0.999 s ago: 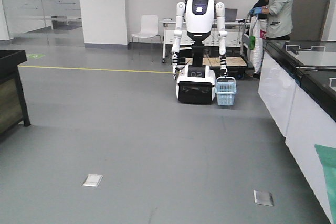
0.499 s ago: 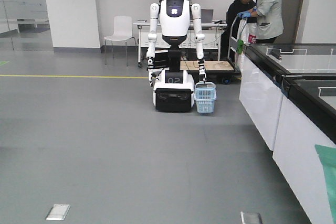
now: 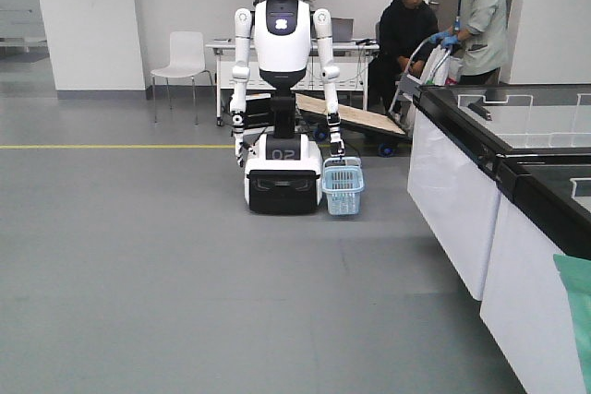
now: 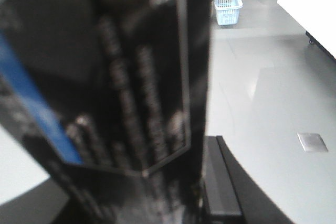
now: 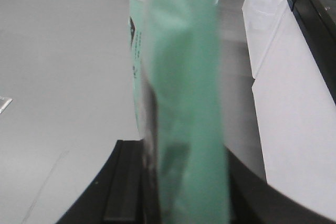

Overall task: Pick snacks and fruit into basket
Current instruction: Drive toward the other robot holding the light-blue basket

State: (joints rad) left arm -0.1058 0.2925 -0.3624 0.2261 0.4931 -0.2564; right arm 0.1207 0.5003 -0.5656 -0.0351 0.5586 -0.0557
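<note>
My right gripper [image 5: 184, 195] is shut on a teal snack pouch [image 5: 184, 77], which stands upright between the black fingers [image 5: 126, 182]. Its edge also shows at the front view's lower right [image 3: 578, 320]. My left gripper [image 4: 191, 203] is shut on a black glossy pack [image 4: 121, 77] with pale lettering and a blue stripe, blurred and filling most of that view. A pale blue basket [image 3: 343, 186] hangs from the hand of a white humanoid robot [image 3: 282, 43] across the floor. The basket also shows in the left wrist view [image 4: 228, 6]. No fruit is in view.
A long white counter with dark glass tops [image 3: 480, 200] runs along the right. Two people [image 3: 480, 16] handle a flat cart [image 3: 355, 119] behind the humanoid. A white chair [image 3: 182, 57] and a table [image 3: 222, 48] stand at the back wall. Grey floor lies between.
The humanoid and basket have shifted left and grown larger in the front view, as my base moves. The cart's board is now tilted up. Both packs stay held.
</note>
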